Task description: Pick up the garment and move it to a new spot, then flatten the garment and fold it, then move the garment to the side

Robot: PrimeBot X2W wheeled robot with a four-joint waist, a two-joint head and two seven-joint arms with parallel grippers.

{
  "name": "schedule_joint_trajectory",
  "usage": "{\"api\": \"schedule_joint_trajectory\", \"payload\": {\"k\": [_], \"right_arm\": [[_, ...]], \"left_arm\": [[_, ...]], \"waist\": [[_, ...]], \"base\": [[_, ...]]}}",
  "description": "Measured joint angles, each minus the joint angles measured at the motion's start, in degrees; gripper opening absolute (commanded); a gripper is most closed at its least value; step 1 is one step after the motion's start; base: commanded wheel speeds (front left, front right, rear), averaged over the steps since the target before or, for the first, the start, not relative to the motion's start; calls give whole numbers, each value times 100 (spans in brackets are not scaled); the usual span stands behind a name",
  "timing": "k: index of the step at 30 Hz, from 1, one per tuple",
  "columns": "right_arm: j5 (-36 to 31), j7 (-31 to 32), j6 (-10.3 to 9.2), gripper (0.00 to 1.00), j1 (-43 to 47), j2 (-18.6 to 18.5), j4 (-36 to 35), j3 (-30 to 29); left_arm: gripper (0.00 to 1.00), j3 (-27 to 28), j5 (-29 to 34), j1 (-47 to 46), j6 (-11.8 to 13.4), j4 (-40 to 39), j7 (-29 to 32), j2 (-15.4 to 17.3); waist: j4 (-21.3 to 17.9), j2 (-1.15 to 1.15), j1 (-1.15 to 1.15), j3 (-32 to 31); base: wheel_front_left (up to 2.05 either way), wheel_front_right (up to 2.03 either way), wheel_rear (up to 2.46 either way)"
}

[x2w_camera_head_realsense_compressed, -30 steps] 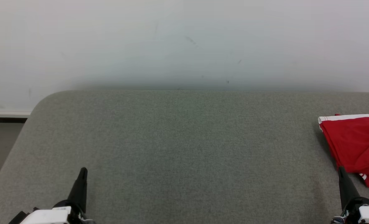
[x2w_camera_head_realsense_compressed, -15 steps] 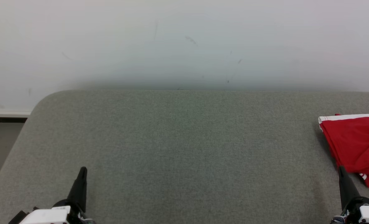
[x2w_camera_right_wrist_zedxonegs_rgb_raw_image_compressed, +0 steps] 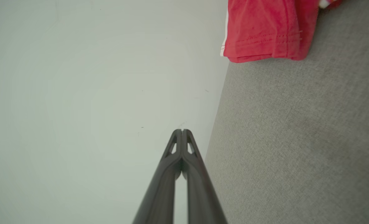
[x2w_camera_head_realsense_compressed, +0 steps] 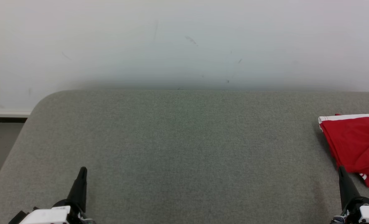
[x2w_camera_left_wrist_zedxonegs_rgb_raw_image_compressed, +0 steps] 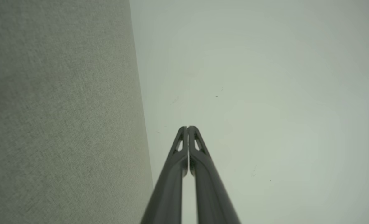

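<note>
My left gripper [x2w_camera_head_realsense_compressed: 83, 169] and right gripper [x2w_camera_head_realsense_compressed: 341, 168] are both pinched closed, holding nothing. Red garment [x2w_camera_head_realsense_compressed: 355, 146] lies on grey pad [x2w_camera_head_realsense_compressed: 184, 140] just ahead-right of right gripper, partly cut off at frame edge.

Between the left gripper [x2w_camera_head_realsense_compressed: 83, 169] and the right gripper [x2w_camera_head_realsense_compressed: 341, 169] the grey padded surface [x2w_camera_head_realsense_compressed: 184, 140] is free, and also ahead of both, up to the white wall [x2w_camera_head_realsense_compressed: 184, 46]. The red garment [x2w_camera_head_realsense_compressed: 355, 146] lies just ahead of the right gripper, on its outer side.
</note>
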Motion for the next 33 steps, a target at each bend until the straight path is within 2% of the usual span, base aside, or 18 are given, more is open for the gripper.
{"api": "schedule_joint_trajectory", "payload": {"k": [33], "right_arm": [[0,0,0,0,-1,-1,0,1]], "left_arm": [[0,4,0,-1,0,0,2,0]], "waist": [[0,0,0,0]], "base": [[0,0,0]]}}
